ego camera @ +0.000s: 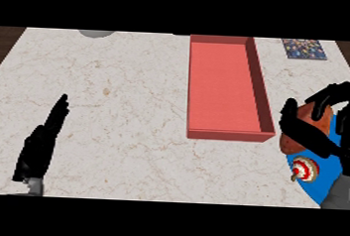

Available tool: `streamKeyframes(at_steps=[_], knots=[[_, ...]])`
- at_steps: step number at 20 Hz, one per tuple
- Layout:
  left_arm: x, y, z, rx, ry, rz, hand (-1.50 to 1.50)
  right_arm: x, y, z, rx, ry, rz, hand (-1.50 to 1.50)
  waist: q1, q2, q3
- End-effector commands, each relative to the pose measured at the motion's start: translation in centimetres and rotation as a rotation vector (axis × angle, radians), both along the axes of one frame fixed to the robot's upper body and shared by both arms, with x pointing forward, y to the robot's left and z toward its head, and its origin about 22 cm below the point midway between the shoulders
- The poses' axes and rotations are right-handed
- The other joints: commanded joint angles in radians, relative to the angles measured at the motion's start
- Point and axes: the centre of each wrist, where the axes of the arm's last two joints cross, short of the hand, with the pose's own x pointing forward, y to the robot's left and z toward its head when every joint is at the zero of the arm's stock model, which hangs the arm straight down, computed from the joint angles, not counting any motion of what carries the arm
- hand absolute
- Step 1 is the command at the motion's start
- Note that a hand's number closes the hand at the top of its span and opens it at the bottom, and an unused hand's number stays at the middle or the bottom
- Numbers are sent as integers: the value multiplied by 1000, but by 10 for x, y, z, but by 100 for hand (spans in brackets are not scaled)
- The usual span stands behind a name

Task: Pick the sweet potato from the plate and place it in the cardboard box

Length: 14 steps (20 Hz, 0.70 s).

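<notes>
1. The red open-topped box (pixel 223 87) lies lengthwise on the marble counter (pixel 113 87), and it serves as the landmark here.
2. Just right of the box's near right corner, the right hand (pixel 309 131) curls its fingers and thumb around the sweet potato (pixel 309 127), clamped on it.
3. The sweet potato, orange-brown, shows between the black fingers, outside the box and above the blue plate (pixel 323 183).
4. The plate sits right of and nearer than the box, with a red-and-white patterned spot on its surface.
5. Well left of the box, the left hand (pixel 39 144) rests with its fingers straight and together, holding nothing.
6. Beyond the box's far right corner lies a speckled dark square (pixel 305 49); to its far left, a grey round thing (pixel 97 33) peeks in at the counter's edge.
</notes>
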Motion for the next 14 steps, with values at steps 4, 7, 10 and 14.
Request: streamKeyframes(at_steps=[4,7,10,14], knots=[[16,5,13,7,-6,-15,0,57,44,43,12,-4,29,150,13,5,1],[5,-2,2,6,7,-28,0,83,40,51,25,16,2,150,11,4,1],[-6,1,-5,-1,-5,-18,0,105,60,46,16,60,2,150,15,4,1],[15,-5,2,1,-8,-18,0,149,48,26,49,135,28,150,16,9,1]])
